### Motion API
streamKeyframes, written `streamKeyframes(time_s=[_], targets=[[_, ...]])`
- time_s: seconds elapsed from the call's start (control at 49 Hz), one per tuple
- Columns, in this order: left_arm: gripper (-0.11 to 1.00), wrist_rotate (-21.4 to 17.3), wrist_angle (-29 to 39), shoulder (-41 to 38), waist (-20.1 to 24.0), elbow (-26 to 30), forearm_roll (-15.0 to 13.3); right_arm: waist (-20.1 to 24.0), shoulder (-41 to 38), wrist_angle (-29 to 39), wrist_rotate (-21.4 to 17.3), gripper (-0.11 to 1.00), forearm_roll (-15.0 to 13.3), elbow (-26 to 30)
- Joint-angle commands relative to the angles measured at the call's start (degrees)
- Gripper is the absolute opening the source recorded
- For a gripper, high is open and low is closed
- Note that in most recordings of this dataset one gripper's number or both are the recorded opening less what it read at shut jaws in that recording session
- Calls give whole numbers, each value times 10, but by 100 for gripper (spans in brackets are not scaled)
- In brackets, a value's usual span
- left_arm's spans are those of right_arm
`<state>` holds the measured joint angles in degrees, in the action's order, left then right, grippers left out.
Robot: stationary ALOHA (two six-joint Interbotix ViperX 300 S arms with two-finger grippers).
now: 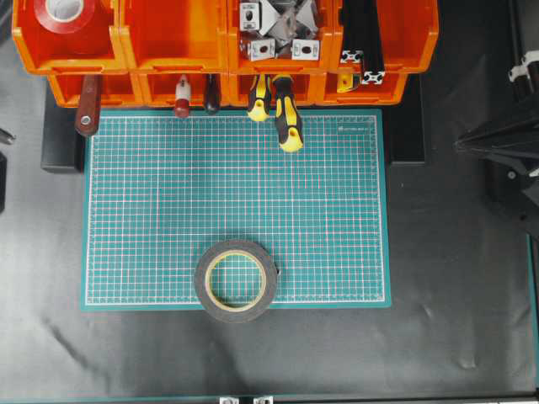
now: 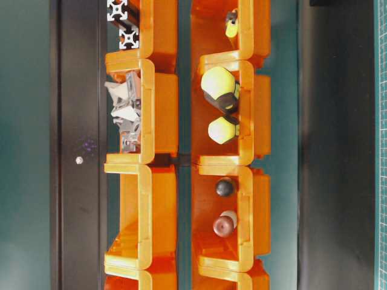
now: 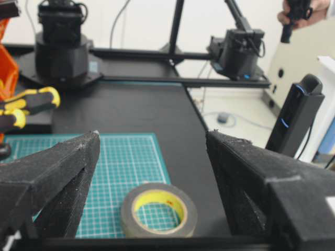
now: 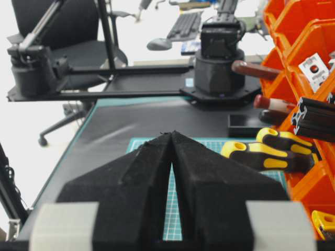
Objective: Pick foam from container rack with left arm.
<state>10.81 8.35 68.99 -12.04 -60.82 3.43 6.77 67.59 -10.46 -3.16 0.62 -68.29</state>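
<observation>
The foam (image 1: 202,282), a black tape roll with a cream-yellow inner band, lies flat on the green cutting mat (image 1: 236,185) at its front edge, away from the orange container rack (image 1: 168,42). In the left wrist view the left gripper (image 3: 153,137) is open and empty, with the foam (image 3: 128,212) on the mat below and between its fingers, not touched. The right gripper (image 4: 171,135) is shut and empty above the black table right of the mat, with the rack (image 4: 309,31) to its left. Only the right gripper shows in the overhead view.
The rack bins hold a red tape roll (image 1: 67,25), metal brackets (image 1: 278,29) and black extrusions (image 1: 362,42). Yellow-black tool handles (image 1: 288,122) and a brown handle (image 1: 88,114) stick out over the mat's far edge. The right arm (image 1: 505,135) sits at the right edge.
</observation>
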Motion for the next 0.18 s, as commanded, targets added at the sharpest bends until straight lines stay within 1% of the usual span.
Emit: streamKeyframes(time_s=[0.0, 0.163], targets=[[79, -2, 0, -2, 3, 5, 2, 2, -8, 1, -1, 0, 3, 14], [79, -2, 2, 2, 4, 5, 2, 2, -8, 0, -3, 0, 2, 14]])
